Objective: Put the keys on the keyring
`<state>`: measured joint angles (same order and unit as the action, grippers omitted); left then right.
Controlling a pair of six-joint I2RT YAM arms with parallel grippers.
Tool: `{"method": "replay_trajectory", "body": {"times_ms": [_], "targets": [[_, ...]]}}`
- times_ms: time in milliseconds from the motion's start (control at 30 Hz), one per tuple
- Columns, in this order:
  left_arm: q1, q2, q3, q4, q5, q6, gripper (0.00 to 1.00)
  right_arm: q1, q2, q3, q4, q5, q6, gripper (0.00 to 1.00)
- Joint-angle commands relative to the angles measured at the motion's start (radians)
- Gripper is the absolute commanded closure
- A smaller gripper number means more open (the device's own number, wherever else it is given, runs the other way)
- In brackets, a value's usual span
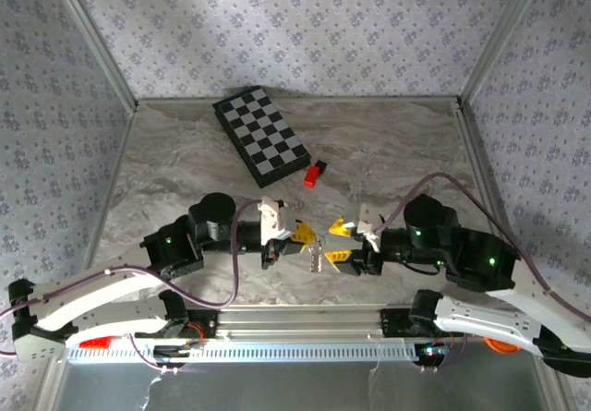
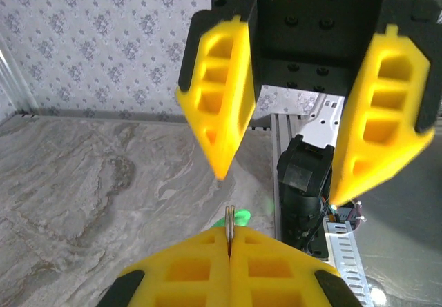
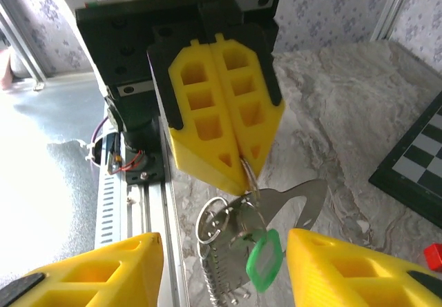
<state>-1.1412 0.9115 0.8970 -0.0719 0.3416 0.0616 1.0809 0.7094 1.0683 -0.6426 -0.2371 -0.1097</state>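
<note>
The left gripper (image 3: 246, 174) is clenching its yellow fingers (image 3: 207, 107) flush together, and in both wrist views a thin silvery loop of the keyring (image 3: 210, 221) is being pinched at the fingertips. The keyring is hanging from that grip as a small cluster: a round wire ring, a beaded chain (image 3: 215, 283) trailing downward and a flat silver tab (image 3: 304, 203) projecting toward the checkerboard (image 1: 260, 130). The key (image 3: 264, 259), identified by its bright green plastic head, is hanging at the lower part of this cluster, just beside the ring. Whether it is threaded onto the ring cannot be determined. The right gripper (image 2: 280, 186) is facing the left gripper with its jaws released. Its two yellow fingers are standing well apart, one on each side of the cluster, and are gripping nothing. In the overhead view, the two grippers are meeting tip to tip over the marbled table (image 1: 185, 171), near its front edge, with the cluster between them. Whether the chain is touching the table cannot be determined. The checkerboard is lying well apart toward the back wall, and a red-and-black block (image 1: 314, 175) is lying just beside its near corner.
</note>
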Motion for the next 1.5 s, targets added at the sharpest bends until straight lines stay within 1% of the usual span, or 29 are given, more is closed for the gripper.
{"method": "replay_trajectory", "body": {"times_ms": [0, 133, 300, 600, 733, 833, 1133, 1367, 1467], "targets": [[-0.003, -0.035, -0.013, 0.112, 0.055, -0.009, 1.0, -0.019, -0.018, -0.014, 0.064, -0.055, 0.032, 0.49], [-0.003, -0.038, -0.025, 0.153, 0.1, -0.013, 1.0, -0.032, -0.018, -0.024, 0.075, -0.071, 0.043, 0.54], [-0.003, -0.026, -0.009, 0.142, 0.13, -0.012, 1.0, -0.037, -0.013, -0.038, 0.089, -0.09, 0.047, 0.62], [-0.003, -0.023, -0.014, 0.158, 0.142, -0.016, 1.0, -0.043, -0.002, -0.044, 0.098, -0.116, 0.041, 0.66], [-0.003, -0.024, -0.014, 0.159, 0.147, -0.017, 1.0, -0.043, 0.009, -0.042, 0.093, -0.111, 0.038, 0.74], [-0.003, -0.028, -0.014, 0.158, 0.149, -0.016, 1.0, -0.043, 0.009, -0.045, 0.095, -0.114, 0.035, 0.76], [-0.003, -0.036, -0.022, 0.161, 0.149, -0.021, 1.0, -0.043, 0.013, -0.059, 0.117, -0.108, 0.021, 0.86], [-0.002, -0.037, -0.023, 0.165, 0.151, -0.023, 1.0, -0.043, 0.014, -0.07, 0.123, -0.111, 0.018, 0.96], [-0.003, -0.038, -0.023, 0.17, 0.154, -0.024, 1.0, -0.038, 0.022, -0.07, 0.119, -0.105, 0.018, 0.98]]}}
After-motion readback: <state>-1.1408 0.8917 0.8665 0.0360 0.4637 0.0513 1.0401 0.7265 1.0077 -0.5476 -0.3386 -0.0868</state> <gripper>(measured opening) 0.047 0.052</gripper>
